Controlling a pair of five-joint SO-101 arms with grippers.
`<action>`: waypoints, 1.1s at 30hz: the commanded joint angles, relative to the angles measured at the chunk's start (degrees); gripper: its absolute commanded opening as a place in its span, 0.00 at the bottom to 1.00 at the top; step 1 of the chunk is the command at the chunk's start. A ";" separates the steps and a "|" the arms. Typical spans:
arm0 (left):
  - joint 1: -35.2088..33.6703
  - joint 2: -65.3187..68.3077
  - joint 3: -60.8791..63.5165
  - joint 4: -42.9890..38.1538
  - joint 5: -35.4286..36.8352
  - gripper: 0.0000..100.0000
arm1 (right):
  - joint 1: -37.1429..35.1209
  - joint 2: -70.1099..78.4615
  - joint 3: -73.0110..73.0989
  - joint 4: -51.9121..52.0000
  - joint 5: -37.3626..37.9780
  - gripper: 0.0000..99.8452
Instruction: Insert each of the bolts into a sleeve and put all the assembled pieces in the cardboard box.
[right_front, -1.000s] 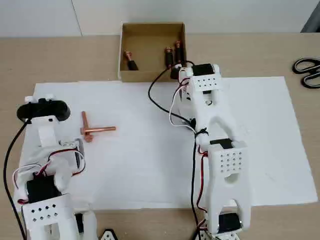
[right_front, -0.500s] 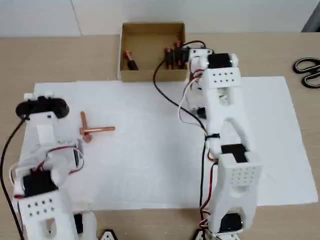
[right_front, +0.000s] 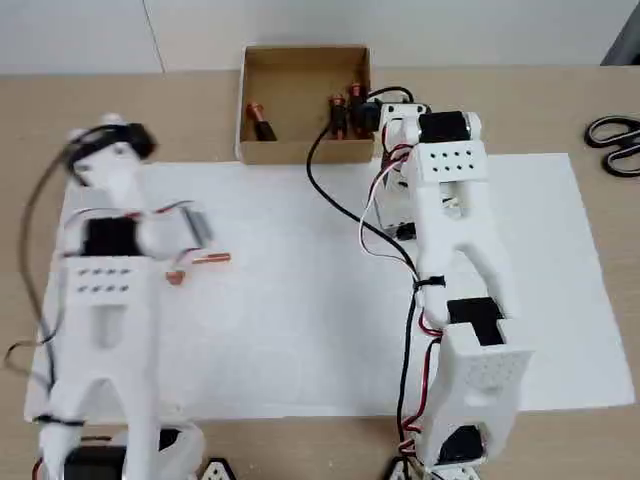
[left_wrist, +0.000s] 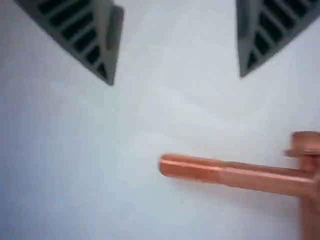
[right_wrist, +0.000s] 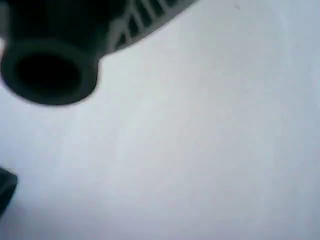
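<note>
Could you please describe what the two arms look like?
The left arm and right arm are white shells with perforated panels, black motors at joints, and loose red, white and black cables. The left pincer has dark grey ribbed fingers.

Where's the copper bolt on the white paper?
In the high view the bolt lies on the left side of the paper, beside the open left gripper.

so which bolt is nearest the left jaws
The copper bolt flat on the white paper; another lies at its far end, the rest are in the cardboard box.
</note>
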 joint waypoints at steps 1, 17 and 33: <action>2.55 1.41 1.10 -5.27 8.62 0.15 | 0.57 -4.44 0.09 0.92 0.35 0.00; 2.11 18.29 7.87 -19.52 34.81 0.15 | 0.57 -4.88 3.60 0.75 0.26 0.00; -4.31 21.19 7.96 -21.54 37.45 0.15 | 0.57 -4.88 3.69 0.48 0.18 0.00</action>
